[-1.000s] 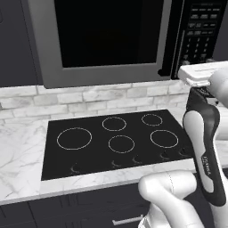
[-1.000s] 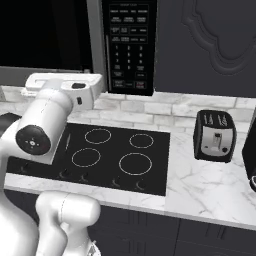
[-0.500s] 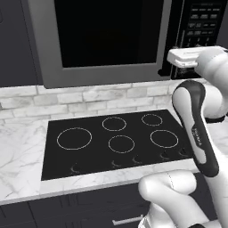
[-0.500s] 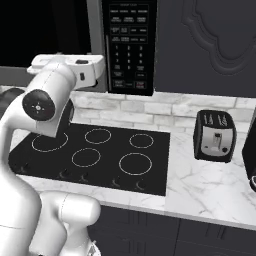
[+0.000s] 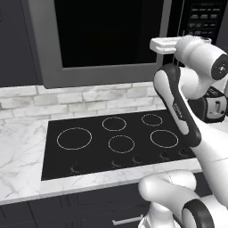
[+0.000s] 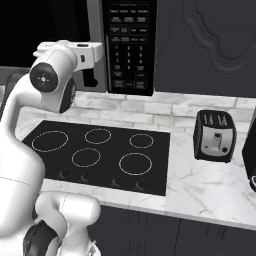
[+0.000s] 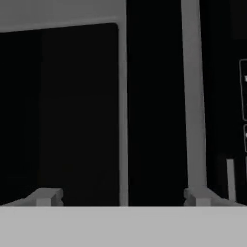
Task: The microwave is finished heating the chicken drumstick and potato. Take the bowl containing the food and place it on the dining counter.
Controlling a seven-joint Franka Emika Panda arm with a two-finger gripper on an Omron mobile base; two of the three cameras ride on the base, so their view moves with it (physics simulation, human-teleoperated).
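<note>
The microwave (image 5: pixel 107 44) hangs over the cooktop with its grey-framed dark glass door shut; its black keypad (image 6: pixel 129 45) sits right of the door. My gripper (image 5: pixel 165 51) is raised to the door's right edge, close to the keypad side (image 6: pixel 93 72). In the hand view the gripper (image 7: pixel 123 198) is open, its fingertips (image 7: pixel 44 197) wide apart. The door's dark glass (image 7: pixel 67 111) and a pale vertical bar (image 7: pixel 191 96) stand just ahead of them. The bowl, chicken drumstick and potato are hidden behind the shut door. The dining counter is out of view.
Below lies a black cooktop (image 5: pixel 116 138) with several ring burners, set in a white marble worktop (image 6: pixel 200 185) with a brick backsplash. A small black toaster (image 6: pixel 215 135) stands right of the cooktop. A dark appliance (image 6: pixel 250 160) shows at the right edge.
The arm has lifted and swung the hand up and left, from beside the keypad's lower corner to the door's right edge. The jaws have stayed wide apart.
</note>
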